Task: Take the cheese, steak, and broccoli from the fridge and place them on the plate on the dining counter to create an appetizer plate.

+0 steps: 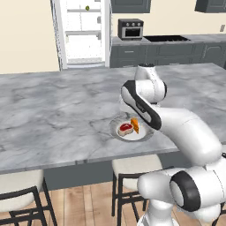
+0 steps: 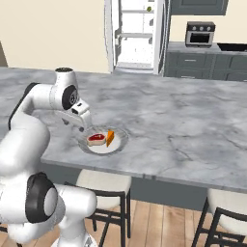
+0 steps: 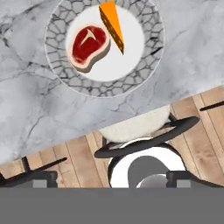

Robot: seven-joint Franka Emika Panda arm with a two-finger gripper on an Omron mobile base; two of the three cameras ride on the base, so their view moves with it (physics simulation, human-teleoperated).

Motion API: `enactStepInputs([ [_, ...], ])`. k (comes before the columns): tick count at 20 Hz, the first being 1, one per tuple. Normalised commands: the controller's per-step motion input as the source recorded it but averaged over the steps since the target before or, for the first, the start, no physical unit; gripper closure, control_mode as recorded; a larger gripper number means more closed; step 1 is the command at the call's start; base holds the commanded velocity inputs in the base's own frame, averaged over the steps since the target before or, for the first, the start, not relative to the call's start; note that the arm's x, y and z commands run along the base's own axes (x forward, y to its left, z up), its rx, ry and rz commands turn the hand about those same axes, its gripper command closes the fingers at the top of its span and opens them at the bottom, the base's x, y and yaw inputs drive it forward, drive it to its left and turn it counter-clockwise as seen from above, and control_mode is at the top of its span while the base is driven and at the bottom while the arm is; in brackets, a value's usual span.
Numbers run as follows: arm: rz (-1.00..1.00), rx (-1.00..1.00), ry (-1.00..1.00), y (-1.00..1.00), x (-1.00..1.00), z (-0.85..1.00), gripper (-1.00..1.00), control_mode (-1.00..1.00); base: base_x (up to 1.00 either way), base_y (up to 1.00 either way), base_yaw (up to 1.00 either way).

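Centre of the left base view: plate (image 1: 127,136) on dining counter (image 1: 53,110) w/ steak (image 1: 125,128) & cheese (image 1: 135,125) on it, so 2 of 3 done. Broccoli (image 1: 87,8) sits top of frame in the fridge (image 1: 84,33), not yet fetched. Gripper (image 3: 112,179) jaws apart, empty.

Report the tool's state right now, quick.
Tool: open, holding nothing, above the grey-rimmed round plate carrying the red oval steak and orange cheese wedge.

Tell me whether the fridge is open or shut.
Open. The fridge shows its white shelves in both base views, with a small green item, likely the broccoli, on an upper shelf.
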Motion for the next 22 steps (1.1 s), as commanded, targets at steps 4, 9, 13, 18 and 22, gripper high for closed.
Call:
enactStepInputs([
  [4, 0.29, 0.0, -0.21, -0.32, -0.99, 0.88, -1.0, -1.0, 0.0, 0.0, 0.0],
  [9, 0.21, 0.0, -0.22, -0.14, -0.89, 0.62, -1.0, -1.0, 0.0, 0.0, 0.0],
  [13, 0.24, 0.0, -0.23, -0.06, -0.94, 0.34, -1.0, -1.0, 0.0, 0.0, 0.0],
  [18, 0.27, 0.0, -0.24, -0.04, -0.91, 0.24, -1.0, -1.0, 0.0, 0.0, 0.0],
  [22, 0.03, 0.0, 0.04, -0.04, -0.24, 0.33, -1.0, -1.0, 0.0, 0.0, 0.0],
])
